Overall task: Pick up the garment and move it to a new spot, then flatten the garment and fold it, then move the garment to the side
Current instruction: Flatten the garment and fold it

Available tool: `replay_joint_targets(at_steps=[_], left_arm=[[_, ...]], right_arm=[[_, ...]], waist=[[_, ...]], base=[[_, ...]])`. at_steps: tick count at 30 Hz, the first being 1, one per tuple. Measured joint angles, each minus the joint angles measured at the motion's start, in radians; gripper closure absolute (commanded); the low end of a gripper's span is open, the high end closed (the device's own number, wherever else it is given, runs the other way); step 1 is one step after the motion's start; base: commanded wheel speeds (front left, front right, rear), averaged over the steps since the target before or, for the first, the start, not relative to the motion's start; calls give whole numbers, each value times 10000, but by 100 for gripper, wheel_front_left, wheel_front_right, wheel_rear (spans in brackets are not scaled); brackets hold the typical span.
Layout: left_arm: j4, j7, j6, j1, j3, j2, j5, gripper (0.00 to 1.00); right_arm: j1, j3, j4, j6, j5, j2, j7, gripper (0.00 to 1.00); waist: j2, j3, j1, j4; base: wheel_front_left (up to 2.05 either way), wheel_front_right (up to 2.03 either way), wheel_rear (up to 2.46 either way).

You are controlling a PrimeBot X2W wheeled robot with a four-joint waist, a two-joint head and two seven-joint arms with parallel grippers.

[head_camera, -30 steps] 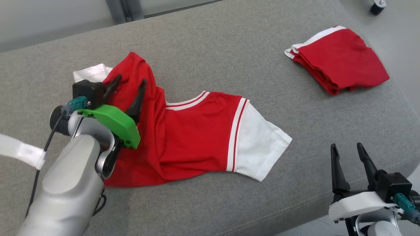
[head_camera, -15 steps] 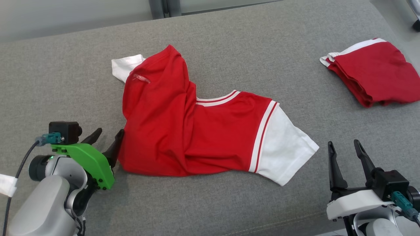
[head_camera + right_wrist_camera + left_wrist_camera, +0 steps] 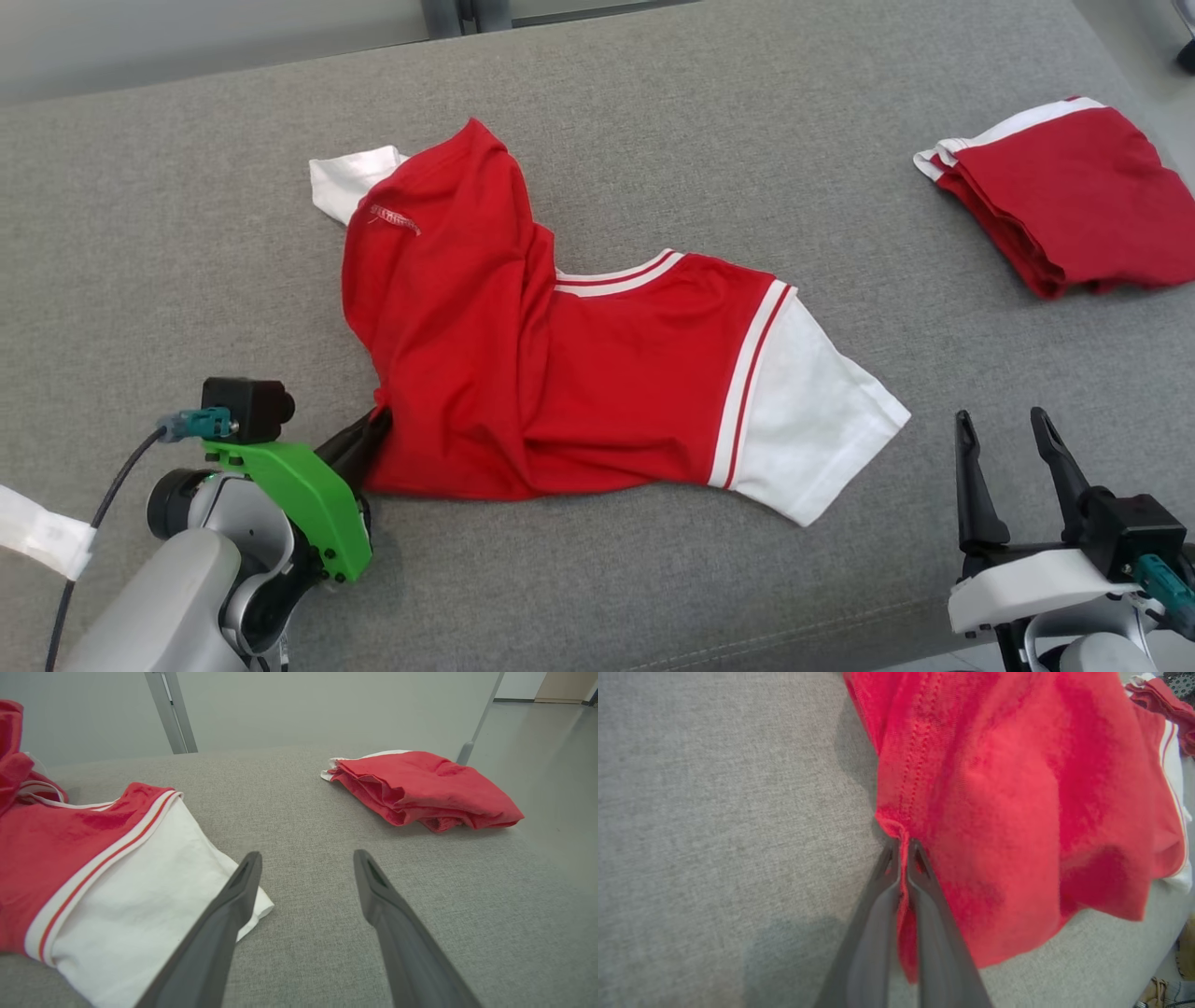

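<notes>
Red shirt [image 3: 560, 373]: 1 | folded red garment [image 3: 1074, 196]: 1 | left claw [image 3: 902, 848] pinching shirt hem | right claw [image 3: 1001, 422] spread

Grey woven upholstery covers the worktop [image 3: 653, 112], which spans the head view from edge to edge. Behind it stands a plain, pale grey-green wall [image 3: 327, 704], crossed by a grey metal post [image 3: 170, 714] that rises from behind the worktop's far edge. To the right, a thin slanted leg [image 3: 483, 711] meets a smooth pale grey floor [image 3: 556, 746] with a soft sheen. A tan panel [image 3: 560, 686] closes the far right corner. A dark caster [image 3: 1187, 54] sits beyond the worktop's far right corner. Lighting is even and diffuse, and shadows are faint.
</notes>
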Motion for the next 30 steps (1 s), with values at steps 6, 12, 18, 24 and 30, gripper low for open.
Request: replay_joint_targets(at_steps=[6, 12, 18, 24, 30], left_arm=[[-1390, -917, 155, 539, 142, 341, -59, 100], [-3290, -2054, 1645, 1824, 941, 546, 38, 100], [-4188, -2888, 2813, 3571, 1371, 341, -234, 100], [-3486, -3668, 3154, 4389, 1331, -683, -224, 100], [-1670, -3931, 3183, 4373, 1655, -1532, 316, 100]], right_arm=[[162, -98, 29, 0, 2, 25, 0, 0], [276, -105, 4, 0, 12, 42, 0, 0], [340, -71, 2, 0, 4, -10, 0, 0], [348, 13, 29, 0, -2, -163, 0, 0], [345, 88, 61, 0, -2, -242, 0, 0]], waist=[[0, -123, 0, 290], [0, -290, 0, 722], [0, -379, 0, 1275], [0, -451, 0, 1789], [0, -489, 0, 2120]], base=[[0, 0, 0], [0, 0, 0], [0, 0, 0], [0, 0, 0], [0, 0, 0]])
